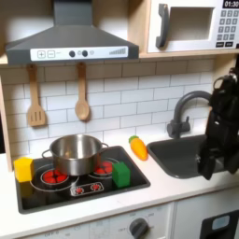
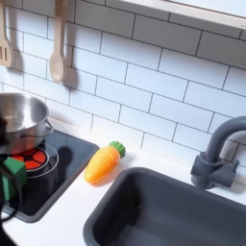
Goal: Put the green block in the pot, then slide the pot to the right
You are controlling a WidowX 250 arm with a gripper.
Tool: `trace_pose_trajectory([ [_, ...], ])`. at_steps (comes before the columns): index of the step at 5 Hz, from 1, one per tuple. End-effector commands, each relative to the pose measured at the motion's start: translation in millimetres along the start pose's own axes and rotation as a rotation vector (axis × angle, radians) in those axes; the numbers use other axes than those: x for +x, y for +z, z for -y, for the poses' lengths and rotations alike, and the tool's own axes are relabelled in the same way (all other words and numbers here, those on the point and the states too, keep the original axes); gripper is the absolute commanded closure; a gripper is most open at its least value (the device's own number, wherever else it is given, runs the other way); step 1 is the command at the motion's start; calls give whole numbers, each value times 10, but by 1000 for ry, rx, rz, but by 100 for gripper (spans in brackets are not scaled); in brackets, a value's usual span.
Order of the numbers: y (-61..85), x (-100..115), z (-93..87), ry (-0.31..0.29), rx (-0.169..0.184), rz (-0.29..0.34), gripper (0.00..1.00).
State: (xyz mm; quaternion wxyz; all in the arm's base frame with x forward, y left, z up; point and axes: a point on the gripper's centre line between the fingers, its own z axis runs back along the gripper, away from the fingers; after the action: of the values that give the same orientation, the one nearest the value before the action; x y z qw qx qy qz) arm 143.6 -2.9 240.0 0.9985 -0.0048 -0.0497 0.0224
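Green plastic, small and blocky: the green block (image 1: 121,174) sits on the black stove (image 1: 84,189), near right of the pot (image 1: 75,152) and just apart from it in the first exterior view. It looks light, stiff and a bit slick, so a pinch across two flat opposite faces seems safest. The pot is shiny steel, likely light and ready to slide on that smooth top; a push low on its wall should move it. The arm hangs over the sink (image 1: 187,155) on the first exterior view's right, the gripper (image 1: 203,165) blurred and dark, so I cannot tell how wide it stands or whether it carries anything. A white bench (image 1: 177,191) and tiled wall (image 1: 121,98) hem things in; a carrot (image 1: 139,147) lies between stove and sink.
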Motion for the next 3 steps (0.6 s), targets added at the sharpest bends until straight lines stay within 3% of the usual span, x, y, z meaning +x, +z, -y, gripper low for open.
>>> trace_pose_trajectory([
  [1,-60,277,-197,16,41,0,0],
  [3,-90,526,-375,43,47,14,0],
])
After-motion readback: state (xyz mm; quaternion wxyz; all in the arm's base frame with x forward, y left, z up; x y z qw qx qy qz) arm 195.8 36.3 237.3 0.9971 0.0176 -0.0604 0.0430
